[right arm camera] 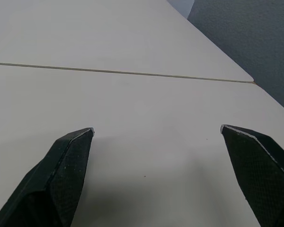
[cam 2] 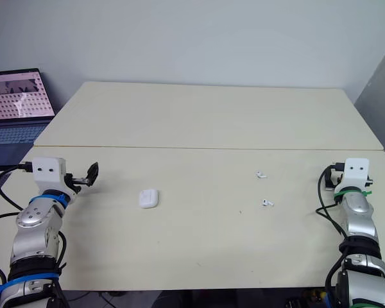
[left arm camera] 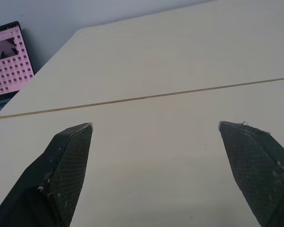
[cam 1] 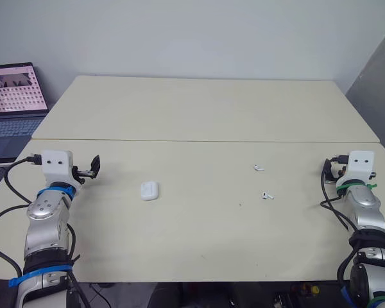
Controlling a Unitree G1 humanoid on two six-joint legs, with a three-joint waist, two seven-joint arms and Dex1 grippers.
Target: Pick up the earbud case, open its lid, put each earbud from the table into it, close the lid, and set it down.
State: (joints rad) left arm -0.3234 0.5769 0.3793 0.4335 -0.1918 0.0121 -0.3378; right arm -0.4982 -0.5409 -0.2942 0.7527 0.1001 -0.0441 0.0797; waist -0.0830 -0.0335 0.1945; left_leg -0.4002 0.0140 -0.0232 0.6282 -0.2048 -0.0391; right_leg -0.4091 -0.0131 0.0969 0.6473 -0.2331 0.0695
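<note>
Butting at a seam, cream tables [cam 1: 199, 109] stand before a pale wall [cam 1: 192, 32] — left claw [left arm camera: 155, 126] and right claw [right arm camera: 157, 127] gape, empty.

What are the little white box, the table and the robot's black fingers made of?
The earbud case looks like smooth white plastic, rounded and evenly coloured. The table seems matte cream laminate, with a thin seam across. The left gripper has fingers that look like black rubber or plastic, with a fine grid texture.
</note>
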